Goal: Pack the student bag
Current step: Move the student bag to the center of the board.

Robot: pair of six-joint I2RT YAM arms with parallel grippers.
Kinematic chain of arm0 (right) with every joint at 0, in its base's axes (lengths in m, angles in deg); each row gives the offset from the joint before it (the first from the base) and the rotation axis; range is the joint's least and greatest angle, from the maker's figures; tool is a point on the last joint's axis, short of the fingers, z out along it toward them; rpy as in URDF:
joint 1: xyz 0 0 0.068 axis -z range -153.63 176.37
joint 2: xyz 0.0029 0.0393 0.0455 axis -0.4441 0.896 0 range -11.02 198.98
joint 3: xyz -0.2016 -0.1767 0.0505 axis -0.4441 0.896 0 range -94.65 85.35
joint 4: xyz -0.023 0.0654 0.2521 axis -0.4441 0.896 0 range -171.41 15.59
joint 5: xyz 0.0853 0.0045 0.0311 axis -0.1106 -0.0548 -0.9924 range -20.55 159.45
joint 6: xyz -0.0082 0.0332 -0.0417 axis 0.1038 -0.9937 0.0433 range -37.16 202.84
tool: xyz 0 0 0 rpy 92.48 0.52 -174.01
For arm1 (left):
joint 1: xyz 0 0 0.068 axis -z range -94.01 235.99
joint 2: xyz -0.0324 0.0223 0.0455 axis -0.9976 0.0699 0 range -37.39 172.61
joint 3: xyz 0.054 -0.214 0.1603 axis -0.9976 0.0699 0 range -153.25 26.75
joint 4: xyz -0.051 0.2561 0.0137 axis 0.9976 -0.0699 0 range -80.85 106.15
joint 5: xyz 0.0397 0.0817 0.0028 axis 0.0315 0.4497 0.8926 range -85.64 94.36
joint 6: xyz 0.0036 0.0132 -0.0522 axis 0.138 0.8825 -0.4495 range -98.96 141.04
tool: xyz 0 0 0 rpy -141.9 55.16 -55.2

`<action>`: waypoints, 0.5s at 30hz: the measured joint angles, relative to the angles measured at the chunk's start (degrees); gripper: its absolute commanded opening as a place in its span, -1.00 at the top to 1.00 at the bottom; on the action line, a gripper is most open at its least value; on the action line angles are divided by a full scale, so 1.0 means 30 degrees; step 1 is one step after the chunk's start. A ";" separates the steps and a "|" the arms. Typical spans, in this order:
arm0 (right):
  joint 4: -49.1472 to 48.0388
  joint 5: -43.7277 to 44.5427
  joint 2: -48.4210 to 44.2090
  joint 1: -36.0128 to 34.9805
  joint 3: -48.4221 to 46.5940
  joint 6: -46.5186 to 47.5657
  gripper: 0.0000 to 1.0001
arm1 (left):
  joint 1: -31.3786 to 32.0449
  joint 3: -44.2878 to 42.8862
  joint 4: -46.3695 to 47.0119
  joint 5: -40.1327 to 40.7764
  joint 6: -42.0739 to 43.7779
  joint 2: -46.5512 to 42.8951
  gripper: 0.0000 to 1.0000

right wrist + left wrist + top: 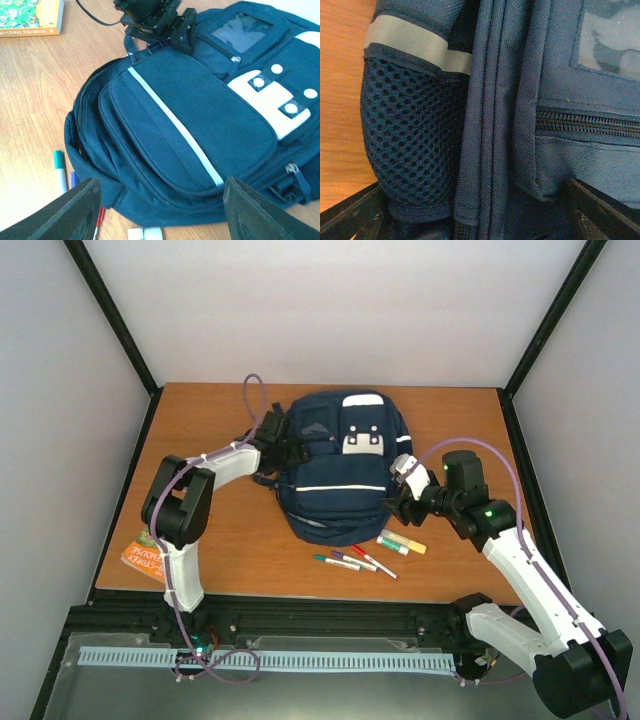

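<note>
1. Now the backpack [340,465] lies flat on the table [200,420], with pens [355,560] just in front of it.
2. Left gripper [285,447], jaws wide apart, straddles the backpack's left edge, perhaps touching it.
3. Right gripper [398,498] hovers beside the backpack's right side, jaws apart and empty.

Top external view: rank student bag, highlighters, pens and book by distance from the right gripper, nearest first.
From the right gripper:
1. student bag, directly beside it, leftward.
2. highlighters, just on its near side.
3. pens, near side, further left.
4. book, far left.
</note>
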 measured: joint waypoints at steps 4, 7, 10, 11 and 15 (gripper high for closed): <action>0.0051 0.0131 0.0007 0.0000 0.0000 0.0007 -0.37 | 0.0903 -0.1115 -0.0051 -0.0328 0.0175 0.0794 -0.87; 0.0073 0.0226 0.0007 0.0000 0.0000 0.0007 -0.37 | 0.1144 -0.1603 -0.0226 -0.0539 0.0291 0.1064 -0.86; 0.0117 0.0270 0.0007 0.0000 0.0000 0.0007 -0.37 | 0.1180 -0.1763 -0.0539 -0.0459 0.0430 0.1027 -0.89; 0.0117 0.0277 0.0007 0.0000 0.0000 0.0007 -0.37 | 0.1180 -0.1763 -0.0685 -0.0321 0.0495 0.0954 -0.90; 0.0124 0.0270 0.0007 0.0000 0.0000 0.0029 -0.37 | 0.1246 -0.1763 -0.2470 0.0889 0.0838 -0.0117 -0.99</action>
